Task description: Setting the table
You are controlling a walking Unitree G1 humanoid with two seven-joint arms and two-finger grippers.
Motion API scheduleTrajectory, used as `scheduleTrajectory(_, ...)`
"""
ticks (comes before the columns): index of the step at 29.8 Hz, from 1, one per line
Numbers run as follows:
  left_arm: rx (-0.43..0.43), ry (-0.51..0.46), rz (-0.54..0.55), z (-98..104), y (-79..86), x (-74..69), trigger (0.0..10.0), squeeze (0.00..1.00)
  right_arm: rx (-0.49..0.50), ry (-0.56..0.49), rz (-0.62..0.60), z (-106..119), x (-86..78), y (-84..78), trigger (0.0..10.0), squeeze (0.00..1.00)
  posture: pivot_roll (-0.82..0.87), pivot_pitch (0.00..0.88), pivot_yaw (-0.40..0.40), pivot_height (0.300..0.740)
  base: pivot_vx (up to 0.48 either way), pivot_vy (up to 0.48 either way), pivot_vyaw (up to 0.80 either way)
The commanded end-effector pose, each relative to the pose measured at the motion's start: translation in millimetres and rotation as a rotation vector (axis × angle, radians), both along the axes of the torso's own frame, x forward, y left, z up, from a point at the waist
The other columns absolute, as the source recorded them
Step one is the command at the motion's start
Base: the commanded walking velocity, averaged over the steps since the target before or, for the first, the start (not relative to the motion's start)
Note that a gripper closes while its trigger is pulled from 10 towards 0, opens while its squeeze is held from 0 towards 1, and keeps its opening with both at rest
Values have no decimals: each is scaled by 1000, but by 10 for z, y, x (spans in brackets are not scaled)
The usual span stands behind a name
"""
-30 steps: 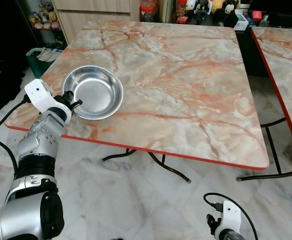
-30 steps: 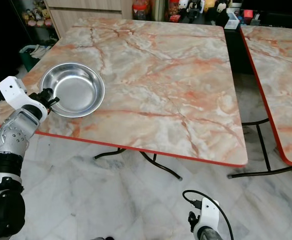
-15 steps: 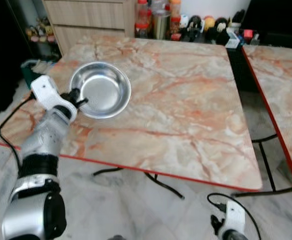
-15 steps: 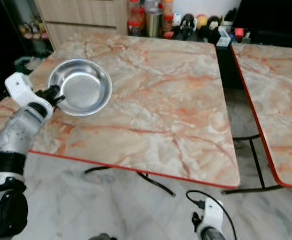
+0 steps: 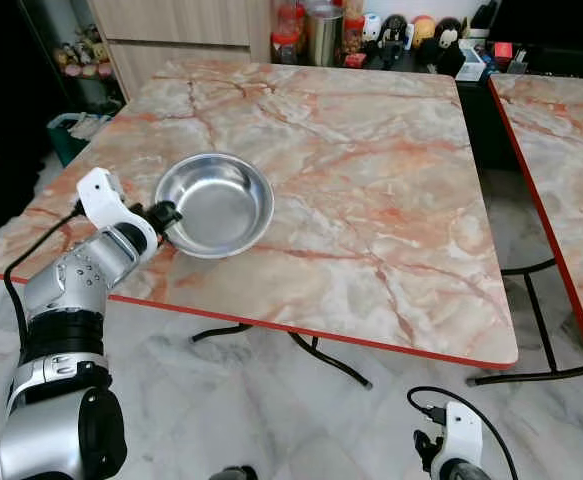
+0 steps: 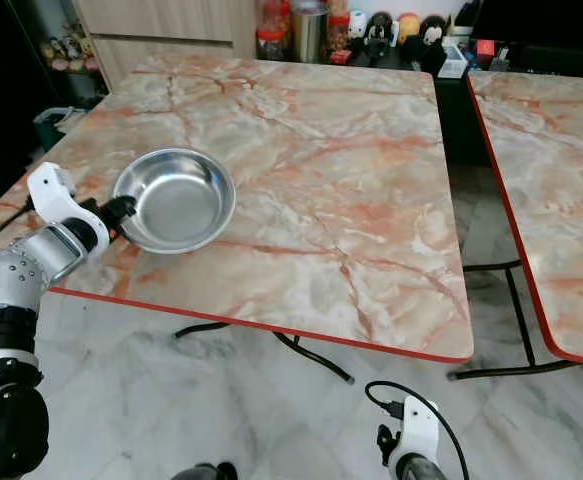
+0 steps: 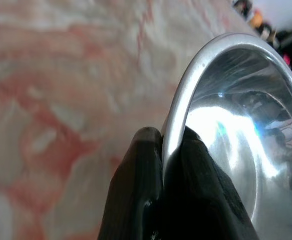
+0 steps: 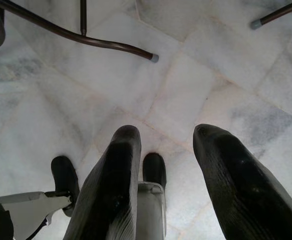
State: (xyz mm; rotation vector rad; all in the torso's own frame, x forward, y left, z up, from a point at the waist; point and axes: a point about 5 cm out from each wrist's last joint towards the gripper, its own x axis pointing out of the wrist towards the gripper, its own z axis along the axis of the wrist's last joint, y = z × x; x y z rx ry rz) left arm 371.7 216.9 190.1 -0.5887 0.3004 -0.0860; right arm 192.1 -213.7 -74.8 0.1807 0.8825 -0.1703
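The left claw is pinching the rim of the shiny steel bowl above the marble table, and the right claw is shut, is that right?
Not quite. The right claw is open, fingers apart over the floor, as the right wrist view shows. The left claw does pinch the rim of the shiny steel bowl above the marble table.

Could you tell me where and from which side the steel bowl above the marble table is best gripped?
Grip the steel bowl by its thin rolled rim, coming from the table's near-left edge. The bowl is too wide to span, and that rim faces the left gripper, whose fingers already pinch it, one inside, one outside.
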Motion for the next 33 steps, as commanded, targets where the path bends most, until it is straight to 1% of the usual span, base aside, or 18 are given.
scheduleTrajectory(1,26,18,-52,45,-36,-6,10000,0,6,15,7,-20,-26,22,10000,0,87,126,25,740,0,0,0)
scheduleTrajectory(4,31,31,-60,41,-39,-16,10000,0,7,16,7,-21,-28,26,10000,0,87,126,25,740,0,0,0)
scheduleTrajectory(5,51,53,-91,11,-78,1,10000,0,9,16,5,-23,-29,32,10000,0,87,123,34,740,0,0,0)
scheduleTrajectory(6,51,53,-91,11,-78,1,10000,0,9,16,5,-23,-29,32,10000,0,87,123,34,740,0,0,0)
scheduleTrajectory(7,84,81,-134,-35,-133,28,10000,0,12,15,1,-25,-31,40,10000,0,87,122,35,740,0,0,0)
scheduleTrajectory(8,91,85,-148,-43,-164,48,10000,0,14,15,-1,-27,-32,46,10000,0,83,120,40,740,0,0,0)
scheduleTrajectory(12,80,89,-159,-39,-222,83,10000,0,17,13,-6,-27,-29,55,10000,0,80,117,43,740,0,0,0)
scheduleTrajectory(17,82,112,-193,-90,-347,124,10000,0,21,11,-14,-28,-25,70,10000,0,77,114,51,740,0,0,0)
scheduleTrajectory(22,101,126,-195,-114,-350,152,10000,0,24,10,-18,-30,-25,81,10000,0,77,114,56,740,0,0,0)
scheduleTrajectory(33,88,149,-168,-175,-315,170,10000,0,26,9,-23,-31,-24,88,10000,0,77,114,56,740,0,0,0)
